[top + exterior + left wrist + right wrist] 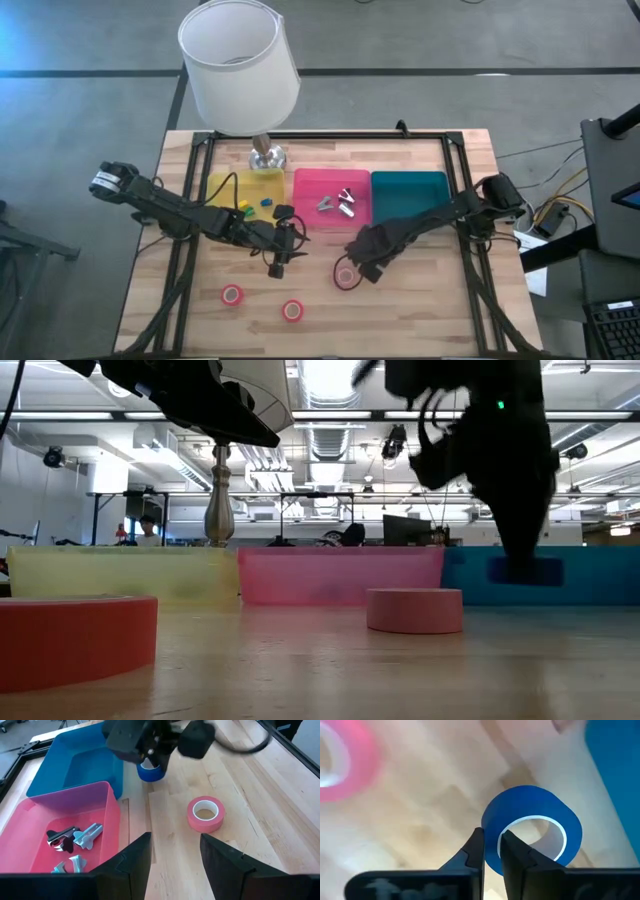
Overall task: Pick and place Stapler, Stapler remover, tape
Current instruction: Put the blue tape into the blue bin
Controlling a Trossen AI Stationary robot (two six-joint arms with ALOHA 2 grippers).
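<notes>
My right gripper (491, 837) is shut on a blue tape roll (532, 827), which hangs just above the wood beside the teal bin (410, 192). A red tape roll (205, 813) lies flat on the table close by. Two more red rolls (232, 294) (292, 310) lie flat nearer the front edge. Silvery stapler removers (82, 836) lie in the pink bin (330, 195). Small coloured pieces (255, 205) sit in the yellow bin (228, 188); what they are I cannot tell. My left gripper (175, 845) stands open and empty over the table's middle, pointing toward the blue roll. My right gripper pinches the blue roll's wall (492, 851) between its two fingers, one finger outside the ring and one inside the pale core. The fingers come from above, pointing down. The roll hangs below them, lifted clear of the table and slightly tilted.
A lamp with a white shade (240, 65) stands at the table's far edge behind the yellow bin. A small black object (283, 211) lies behind the bins. A black frame rail (470, 230) runs along the table's sides. Bare wood lies along the near edge.
</notes>
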